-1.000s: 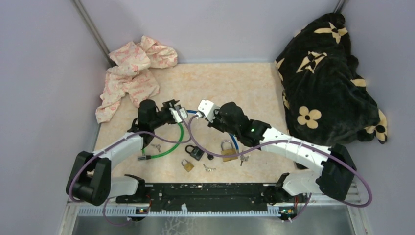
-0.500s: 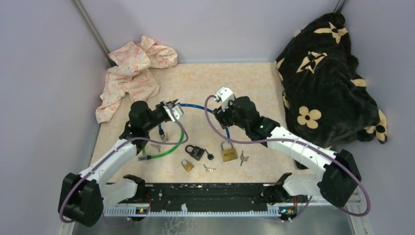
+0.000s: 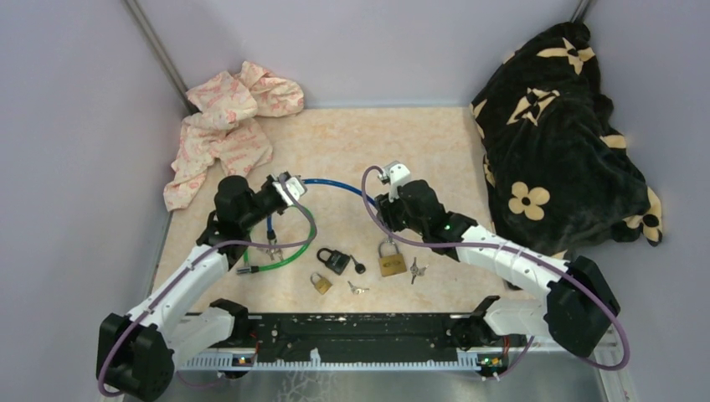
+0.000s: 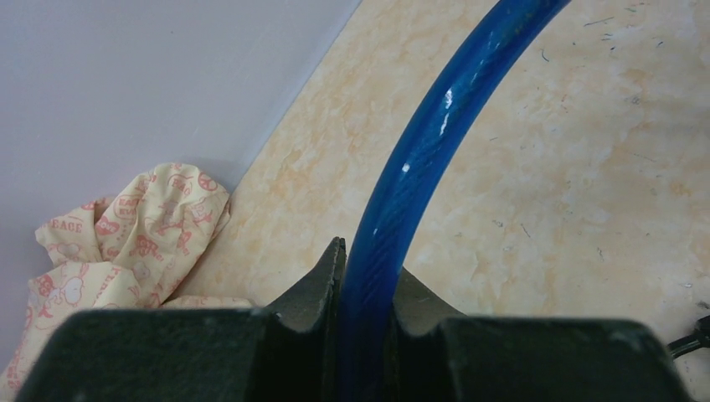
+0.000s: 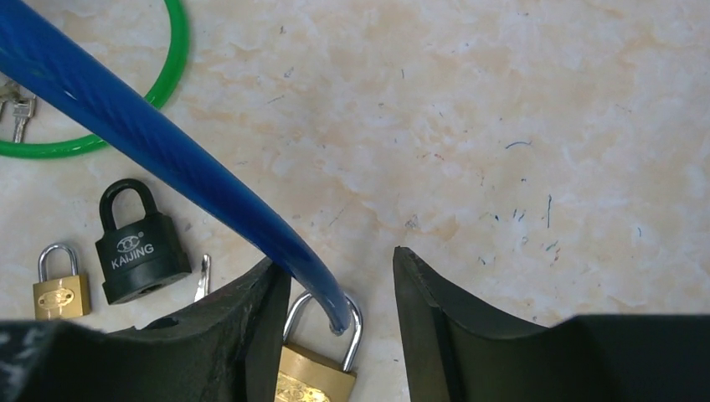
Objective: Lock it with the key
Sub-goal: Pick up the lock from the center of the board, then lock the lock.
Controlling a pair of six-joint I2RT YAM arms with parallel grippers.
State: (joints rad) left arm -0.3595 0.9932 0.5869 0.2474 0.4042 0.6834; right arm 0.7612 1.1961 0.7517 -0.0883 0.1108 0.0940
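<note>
In the left wrist view my left gripper [image 4: 366,276] is shut on a blue cable [image 4: 419,159]; from above it [image 3: 285,188] holds the cable [image 3: 335,182] left of centre. The cable arcs right and down to my right gripper [image 3: 388,228]. In the right wrist view this gripper [image 5: 337,261] is open, the cable [image 5: 167,159] resting against its left finger, its tip over the shackle of a large brass padlock [image 5: 314,377]. A black padlock [image 3: 335,260], a small brass padlock [image 3: 321,282] and loose keys [image 3: 357,288] lie on the table.
A green cable loop [image 3: 289,255] with keys [image 3: 268,249] lies at the left. Another key [image 3: 416,270] sits beside the large brass padlock [image 3: 392,261]. A pink patterned cloth [image 3: 226,126] fills the far left corner, a black flowered blanket [image 3: 561,142] the right side.
My left gripper closed on the blue cable and rose. My right gripper opened, let the cable go and moved right and nearer, over the large brass padlock.
</note>
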